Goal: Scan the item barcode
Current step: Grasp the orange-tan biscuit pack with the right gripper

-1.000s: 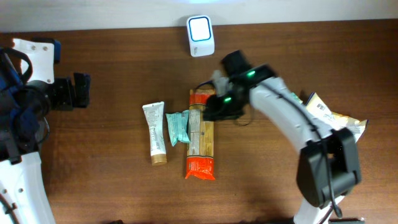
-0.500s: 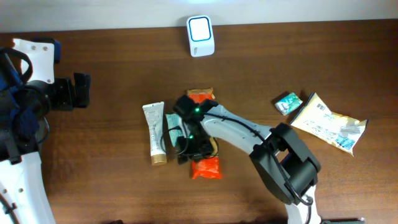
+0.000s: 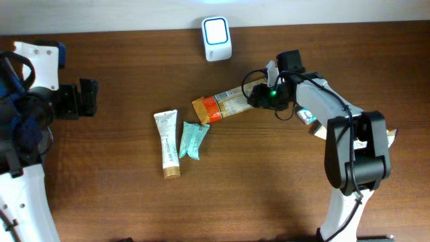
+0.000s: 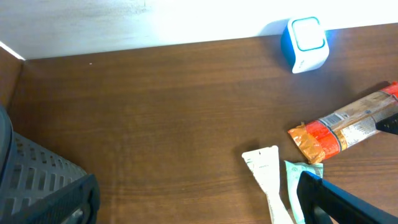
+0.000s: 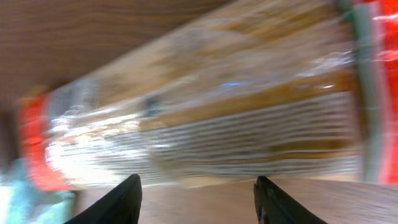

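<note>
- Two arms at brown table (image 3: 282,195): left arm (image 3: 27,134) at left edge, right arm (image 3: 336,128) reaching from front right toward centre.
- Long packet (image 3: 225,105), orange ends, clear middle: tilted mid-table, right end nearer back edge; in front of scanner, apart from it.
- White tube (image 3: 168,144): lengthwise, brown cap toward front, left of packet.
- White scanner (image 3: 216,30): blue-lit face, at back edge.
- Teal sachet (image 3: 191,139): just beside tube, near packet's orange left end.
- Wide-spread left gripper (image 3: 91,99): nothing between jaws, well apart from all items.
- Part-open right gripper (image 3: 261,95): fingers at packet's right end; wrist view blurred; cannot tell whether they grip it.
</note>
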Robot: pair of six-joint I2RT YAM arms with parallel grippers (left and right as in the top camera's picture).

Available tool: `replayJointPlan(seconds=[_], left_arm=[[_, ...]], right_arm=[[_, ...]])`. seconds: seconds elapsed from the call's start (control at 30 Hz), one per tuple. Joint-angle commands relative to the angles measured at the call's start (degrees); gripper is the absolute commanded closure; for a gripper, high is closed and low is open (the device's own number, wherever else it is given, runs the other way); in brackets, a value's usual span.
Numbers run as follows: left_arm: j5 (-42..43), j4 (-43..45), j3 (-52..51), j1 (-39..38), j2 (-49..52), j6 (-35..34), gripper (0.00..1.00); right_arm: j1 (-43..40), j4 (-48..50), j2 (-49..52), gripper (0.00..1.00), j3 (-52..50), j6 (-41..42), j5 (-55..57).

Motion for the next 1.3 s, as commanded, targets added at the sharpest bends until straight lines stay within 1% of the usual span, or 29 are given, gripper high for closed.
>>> replayJointPlan(seconds=[0.0, 0.03, 0.07, 0.1, 0.13, 0.2, 0.27, 0.3, 0.33, 0.37, 0.43, 0.47, 0.5, 0.53, 0.6, 0.67, 0.7, 0.77, 0.8, 0.83, 0.87, 0.93, 0.97, 1.07, 1.1, 1.13, 1.17, 1.2, 1.27], left_arm=[[0.63, -0.09, 0.39, 0.15, -0.33, 0.9, 0.01], [0.66, -0.07, 0.39, 0.15, -0.35, 0.9, 0.01], [0.66, -0.07, 0.39, 0.15, -0.33, 0.9, 0.01], [0.66, -0.07, 0.39, 0.15, -0.35, 0.9, 0.01], [0.63, -0.07, 0.39, 0.15, -0.35, 0.9, 0.01], [0.63, -0.07, 0.39, 0.15, -0.33, 0.9, 0.01], [0.66, -0.07, 0.39, 0.15, -0.33, 0.9, 0.01], [0.66, -0.07, 0.39, 0.15, -0.33, 0.9, 0.01], [0.63, -0.07, 0.39, 0.15, -0.33, 0.9, 0.01], [0.66, -0.07, 0.39, 0.15, -0.33, 0.9, 0.01], [0.66, -0.09, 0.39, 0.15, -0.33, 0.9, 0.01], [0.63, -0.07, 0.39, 0.15, -0.33, 0.9, 0.01], [0.66, -0.07, 0.39, 0.15, -0.33, 0.9, 0.01], [0.66, -0.07, 0.39, 0.15, -0.33, 0.9, 0.01], [0.66, -0.07, 0.39, 0.15, -0.35, 0.9, 0.01], [0.66, -0.07, 0.39, 0.15, -0.33, 0.9, 0.01], [0.66, -0.07, 0.39, 0.15, -0.33, 0.9, 0.01], [0.63, -0.07, 0.39, 0.15, -0.33, 0.9, 0.01], [0.63, -0.07, 0.39, 0.15, -0.33, 0.9, 0.01], [0.66, -0.07, 0.39, 0.15, -0.33, 0.9, 0.01], [0.66, -0.07, 0.39, 0.15, -0.35, 0.9, 0.01], [0.66, -0.07, 0.39, 0.15, -0.33, 0.9, 0.01], [0.63, -0.07, 0.39, 0.15, -0.33, 0.9, 0.01], [0.66, -0.07, 0.39, 0.15, -0.33, 0.9, 0.01], [0.66, -0.07, 0.39, 0.15, -0.33, 0.9, 0.01], [0.66, -0.07, 0.39, 0.15, -0.35, 0.9, 0.01], [0.66, -0.07, 0.39, 0.15, -0.33, 0.9, 0.01], [0.66, -0.07, 0.39, 0.15, -0.33, 0.9, 0.01], [0.66, -0.07, 0.39, 0.15, -0.33, 0.9, 0.01]], right_arm=[[2.84, -1.14, -0.07, 0.4, 1.75, 17.57, -4.85], [5.14, -1.07, -0.07, 0.33, 1.75, 23.74, 1.62], [7.8, -0.9, 0.0, 0.21, 1.75, 29.97, 10.23], [11.41, -0.76, 0.22, 0.02, 1.75, 36.2, 18.93], [13.97, 0.09, 0.72, 0.01, 1.75, 38.77, 22.84], [16.33, 2.27, 2.93, 0.02, 1.75, 40.76, 26.71], [16.17, 4.44, 6.1, 0.03, 1.75, 43.78, 26.47], [16.17, 6.38, 7.39, 0.12, 1.75, 43.69, 25.07], [16.22, 5.97, 7.39, 0.35, 1.75, 43.12, 24.35], [16.26, 5.9, 7.37, 0.49, 1.75, 41.0, 22.69], [16.17, 4.28, 7.3, 0.7, 1.77, 32.94, 13.57], [15.8, 3.23, 7.26, 0.76, 1.77, 30.47, 9.86], [14.84, 2.45, 7.26, 0.77, 1.79, 26.75, 4.59], [14.08, 1.29, 7.04, 0.82, 1.79, 24.61, 1.77], [10.93, -7.56, 4.11, 0.96, 1.81, 18.01, -0.46], [8.28, -13.99, 1.07, 0.96, 1.81, 12.24, -0.31], [6.64, -18.27, -0.87, 0.96, 1.81, 6.69, -0.04], [5.18, -23.17, -1.4, 0.96, 1.81, 0.0, 2.51], [4.96, -24.79, -1.4, 0.96, 1.81, -6.49, 4.09], [5.01, -25.55, -1.38, 0.96, 1.79, -10.88, 7.15], [4.98, -25.79, -0.96, 0.8, 1.75, -14.05, 10.1], [4.9, -22.95, 0.31, 0.44, 0.5, -13.38, 9.86], [4.9, -21.4, 1.2, 0.43, -0.42, -13.35, 8.57], [2.67, -18.95, 4.39, 0.44, -2.34, -13.46, 2.58], [0.33, -18.69, 4.48, 0.58, -2.64, -14.4, -0.37], [-0.83, -18.67, 4.48, 0.75, -2.75, -16.9, -4.22], [-1.25, -18.67, 4.48, 0.87, -2.75, -19.65, -7.98], [-1.33, -18.62, 4.48, 0.96, -2.75, -20.28, -10.03], [-2.29, -18.86, 3.3, 0.96, -2.67, -22.18, -19.3]])
